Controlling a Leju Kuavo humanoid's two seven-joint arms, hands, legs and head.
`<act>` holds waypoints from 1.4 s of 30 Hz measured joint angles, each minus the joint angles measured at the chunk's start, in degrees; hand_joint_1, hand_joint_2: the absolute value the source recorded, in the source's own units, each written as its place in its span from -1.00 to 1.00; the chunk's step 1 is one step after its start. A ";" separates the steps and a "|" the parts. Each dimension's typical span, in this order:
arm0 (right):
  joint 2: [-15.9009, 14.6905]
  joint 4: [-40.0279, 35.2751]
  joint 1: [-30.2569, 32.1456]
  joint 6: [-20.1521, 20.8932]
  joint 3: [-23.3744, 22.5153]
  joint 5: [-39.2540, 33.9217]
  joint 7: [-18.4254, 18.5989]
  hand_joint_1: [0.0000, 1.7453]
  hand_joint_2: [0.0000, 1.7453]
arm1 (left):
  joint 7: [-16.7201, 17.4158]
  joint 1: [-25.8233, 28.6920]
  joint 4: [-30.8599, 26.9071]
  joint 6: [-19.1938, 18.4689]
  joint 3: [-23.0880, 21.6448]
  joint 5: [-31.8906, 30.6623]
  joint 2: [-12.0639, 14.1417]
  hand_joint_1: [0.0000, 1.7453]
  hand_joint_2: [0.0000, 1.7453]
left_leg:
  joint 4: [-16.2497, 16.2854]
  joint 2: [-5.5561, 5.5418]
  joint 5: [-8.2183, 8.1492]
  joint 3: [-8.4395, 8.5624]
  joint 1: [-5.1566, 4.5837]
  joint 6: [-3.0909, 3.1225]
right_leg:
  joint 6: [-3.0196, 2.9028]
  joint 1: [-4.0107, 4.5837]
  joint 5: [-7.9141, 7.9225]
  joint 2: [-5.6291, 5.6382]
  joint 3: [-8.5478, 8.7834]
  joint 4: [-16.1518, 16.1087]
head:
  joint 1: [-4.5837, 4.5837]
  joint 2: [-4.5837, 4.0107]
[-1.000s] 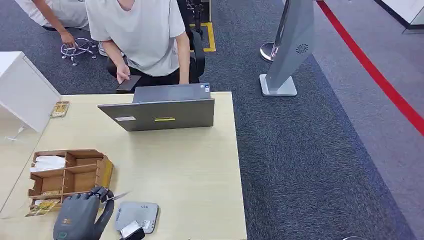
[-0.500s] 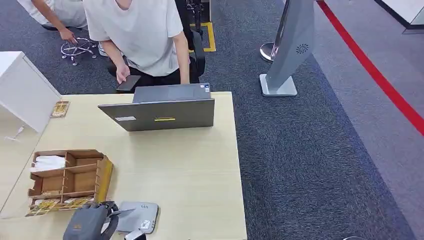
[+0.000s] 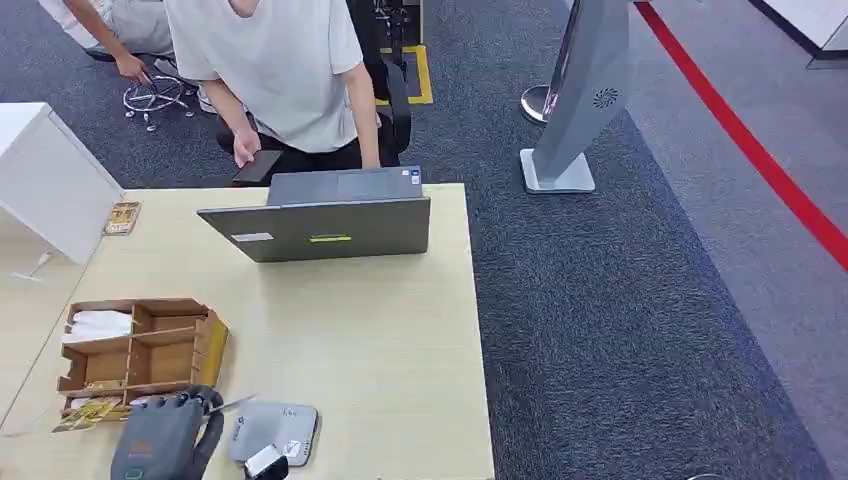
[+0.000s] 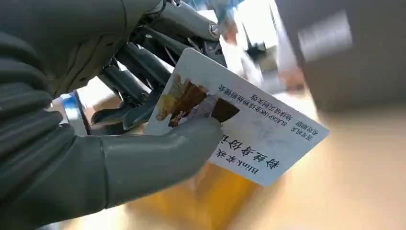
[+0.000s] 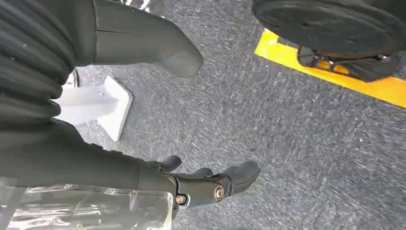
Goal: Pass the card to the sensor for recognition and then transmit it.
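The left hand [image 3: 160,440] sits at the near left corner of the pale wood-grain tabletop [image 3: 380,330], a matte grey shell with dark fingers [image 4: 129,81]. It pinches a thin white plastic card [image 4: 239,129] between the thick grey thumb and the darker fingers behind it; the card is rectangular with rounded corners, printed with a brown picture and lines of dark characters. In the head view the card [image 3: 232,404] shows as a slim edge jutting right from the hand, above the far left corner of the sensor [image 3: 272,432], a flat grey rounded pad lying on the tabletop just right of the hand.

Just beyond the hand stands a wooden organiser [image 3: 140,345] with open compartments, one holding white paper. A grey laptop [image 3: 320,215] stands open at the far edge, its lid back facing the robot, with a person [image 3: 280,70] in a light shirt seated behind it.

The right hand [image 5: 210,184] hangs over speckled grey carpet [image 5: 297,143], fingers open, holding nothing.
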 joint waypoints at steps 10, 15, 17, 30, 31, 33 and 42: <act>-0.02 -0.48 2.08 -1.38 1.27 2.43 0.24 -1.00 1.00 | -6.22 -13.96 -6.81 0.71 9.13 -8.07 -3.12 1.00 1.00 | 0.00 0.04 0.10 0.05 0.05 -0.10 | -0.06 0.04 0.07 0.06 0.11 0.04 | -0.02 0.00; -0.02 0.31 1.86 -1.29 1.18 2.25 -0.41 -1.00 1.00 | -6.25 -15.35 -6.84 0.89 11.41 -9.21 -3.76 1.00 1.00 | 0.00 0.04 0.10 0.04 0.05 -0.10 | -0.06 0.04 0.06 0.05 0.08 0.05 | -0.02 0.00; -0.02 -0.20 2.23 -0.92 1.27 1.25 0.09 -1.00 1.00 | -5.62 -16.50 -6.97 -1.00 11.72 -8.88 -3.78 1.00 1.00 | 0.00 0.02 0.10 0.02 0.05 -0.10 | -0.06 0.04 0.06 0.03 0.09 0.04 | -0.02 0.00; -0.02 1.58 -0.32 -1.16 -0.57 1.38 -0.06 -1.00 1.00 | -5.00 -26.99 2.83 -9.54 16.17 -10.72 -2.14 1.00 1.00 | 0.00 0.03 0.20 0.02 0.06 -0.12 | -0.10 0.04 0.10 0.06 0.08 0.06 | -0.02 0.00; -0.02 2.05 -0.67 -1.33 -0.83 1.47 -0.02 -1.00 1.00 | -4.85 -27.31 3.54 -9.67 16.35 -10.83 -2.14 1.00 1.00 | 0.00 0.03 0.20 0.02 0.06 -0.12 | -0.10 0.05 0.10 0.06 0.08 0.06 | -0.02 0.00; -0.02 3.00 -1.36 -1.79 -1.38 1.84 -0.31 -1.00 1.00 | -4.81 -27.74 4.42 -9.58 16.61 -10.83 -2.14 1.00 1.00 | 0.00 0.04 0.19 0.01 0.06 -0.12 | -0.09 0.04 0.09 0.07 0.07 0.06 | -0.02 0.00; -0.02 5.34 -2.58 -2.16 -2.32 1.84 -0.46 -1.00 1.00 | -5.09 -28.14 7.00 -9.47 17.00 -10.83 -2.32 1.00 1.00 | 0.00 0.31 0.14 -0.07 0.06 -0.13 | -0.12 0.05 0.12 0.42 -0.13 0.07 | -0.02 0.00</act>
